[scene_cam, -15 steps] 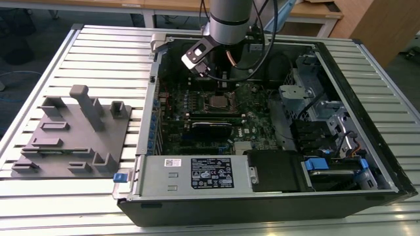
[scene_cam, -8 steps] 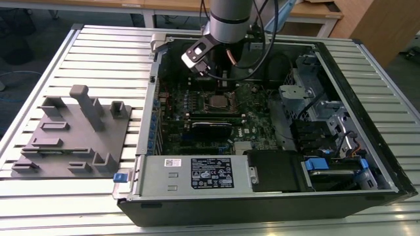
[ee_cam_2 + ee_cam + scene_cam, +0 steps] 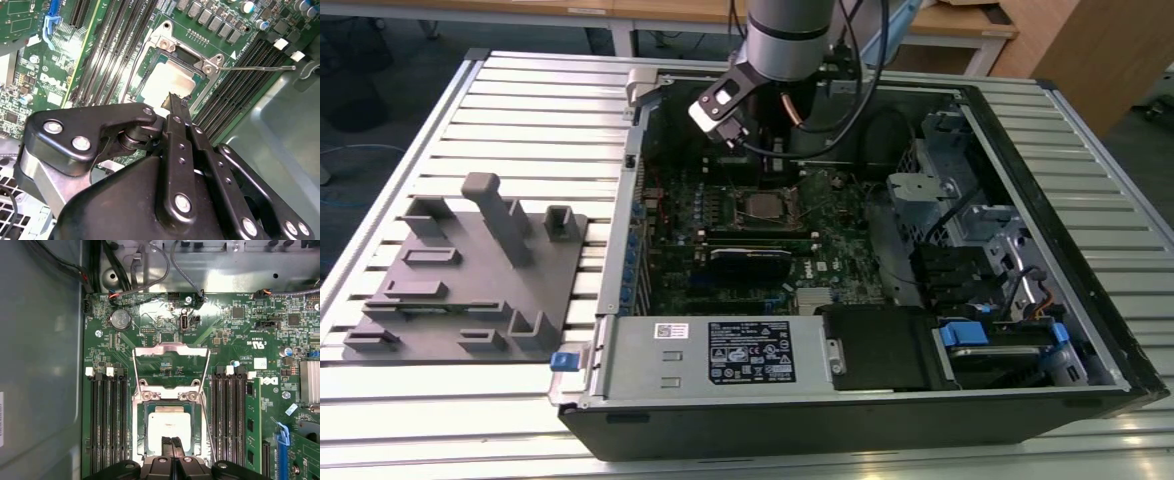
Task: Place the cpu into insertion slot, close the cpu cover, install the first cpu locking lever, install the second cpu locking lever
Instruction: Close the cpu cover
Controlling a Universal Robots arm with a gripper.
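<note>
The cpu [image 3: 169, 424] [image 3: 165, 80], a flat silver square, lies in the insertion slot [image 3: 145, 427] [image 3: 761, 207] on the green motherboard. The cpu cover [image 3: 171, 348], a thin shiny frame, appears raised open on the side of the slot away from my fingers. Thin wire locking levers [image 3: 208, 430] [image 3: 260, 67] stick out unlatched beside the slot. My gripper [image 3: 172, 441] [image 3: 176, 99] [image 3: 771, 158] is shut with nothing in it. Its tips hover over the near edge of the cpu; I cannot tell if they touch it.
Long black memory slots [image 3: 107, 415] [image 3: 232, 415] flank the socket on both sides. The computer case's walls [image 3: 634, 200] enclose the board, with cables at the back. A silver power-supply box [image 3: 720, 352] sits at the front. A grey fixture [image 3: 454, 270] stands on the slatted table.
</note>
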